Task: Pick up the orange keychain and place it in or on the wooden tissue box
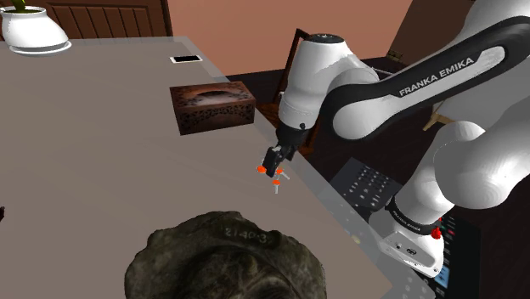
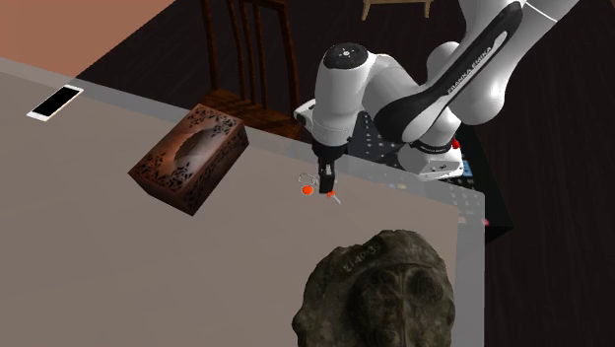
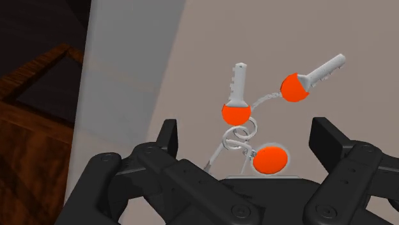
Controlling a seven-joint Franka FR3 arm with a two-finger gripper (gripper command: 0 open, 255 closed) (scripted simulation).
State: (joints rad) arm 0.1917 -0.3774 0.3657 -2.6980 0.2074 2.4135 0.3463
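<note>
Keychain [image 3: 235, 112] lies on the worktop [image 1: 102, 170] near its edge. The arm folds downward, its claw [image 1: 273, 172] vertical just above the keychain, fingers apart.

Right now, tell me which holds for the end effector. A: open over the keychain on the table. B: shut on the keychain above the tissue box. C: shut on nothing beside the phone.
A: the end effector has its fingers standing apart over the orange keychain, which lies on the table, away from the tissue box.
</note>
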